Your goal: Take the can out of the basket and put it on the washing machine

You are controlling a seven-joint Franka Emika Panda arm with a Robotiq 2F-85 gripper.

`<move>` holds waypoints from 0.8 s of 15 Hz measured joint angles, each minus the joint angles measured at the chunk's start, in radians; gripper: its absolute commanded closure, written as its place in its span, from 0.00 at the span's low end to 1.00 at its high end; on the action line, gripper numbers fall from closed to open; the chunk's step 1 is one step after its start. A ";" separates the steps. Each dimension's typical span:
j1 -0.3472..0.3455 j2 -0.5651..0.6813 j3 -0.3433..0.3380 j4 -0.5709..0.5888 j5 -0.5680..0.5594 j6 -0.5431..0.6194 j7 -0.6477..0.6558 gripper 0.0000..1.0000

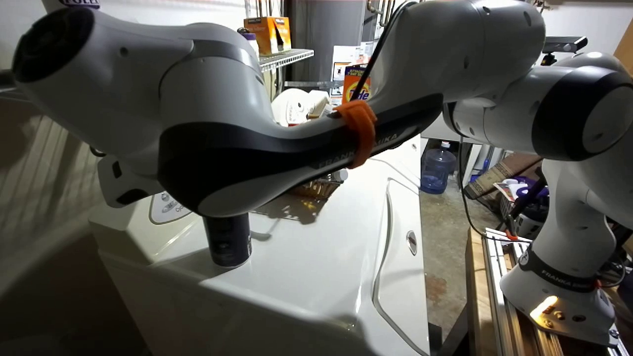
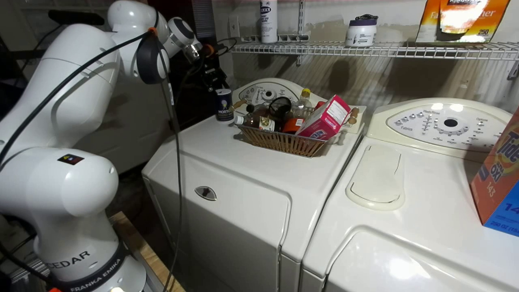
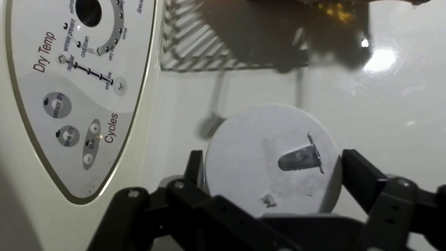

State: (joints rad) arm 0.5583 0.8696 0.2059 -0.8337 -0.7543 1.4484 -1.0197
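The dark navy can [image 2: 224,111] stands upright on the white washing machine [image 2: 227,152], outside the basket [image 2: 279,140], near the back corner. In an exterior view the can [image 1: 230,242] stands close to the machine's edge, its top hidden by my arm. My gripper [image 2: 215,79] points down just above the can's top. In the wrist view the fingers [image 3: 272,153] are spread wide on either side of the can's white lid [image 3: 251,160]. A thin gap shows at the left finger; the right finger is very close to the rim. The machine's panel [image 3: 90,115] reads "Dry Temp".
The basket holds a pink box [image 2: 324,121] and several bottles. A second white machine [image 2: 377,239] stands alongside, with an orange Tide box [image 2: 500,178]. A wire shelf [image 2: 389,49] with a jar and a spray can hangs above. A cable [image 2: 177,162] dangles from my arm.
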 measured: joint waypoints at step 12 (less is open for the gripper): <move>-0.062 -0.152 -0.029 0.205 0.282 -0.521 0.017 0.00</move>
State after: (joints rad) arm 0.4964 0.7178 0.1766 -0.6284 -0.4721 0.9277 -1.0029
